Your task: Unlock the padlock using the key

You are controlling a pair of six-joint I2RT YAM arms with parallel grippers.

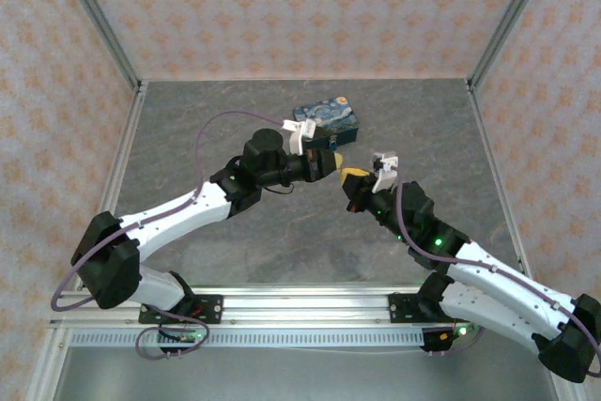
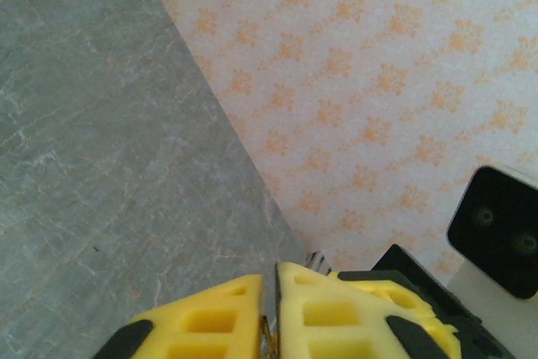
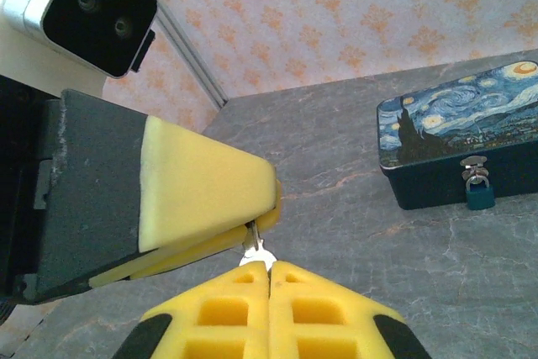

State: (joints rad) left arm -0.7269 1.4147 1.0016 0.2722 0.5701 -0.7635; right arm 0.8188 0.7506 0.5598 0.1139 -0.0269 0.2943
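Observation:
The tiny silvery key (image 3: 259,250) is between both grippers, which meet tip to tip above the table. My right gripper (image 3: 269,265) is shut on its rounded head. The left gripper (image 3: 269,208) is closing on the thin blade, which disappears between its yellow pads. In the left wrist view a sliver of metal, the key (image 2: 267,335), shows between the closing pads of the left gripper (image 2: 271,273). From above, the left gripper (image 1: 336,162) and right gripper (image 1: 355,176) touch just in front of the tin. The small padlock (image 3: 480,195) hangs on the tin's front clasp.
The starry-night tin (image 1: 327,119) sits at the back centre of the grey table (image 1: 235,232), close behind the left wrist. Metal frame posts and patterned walls enclose the table on three sides.

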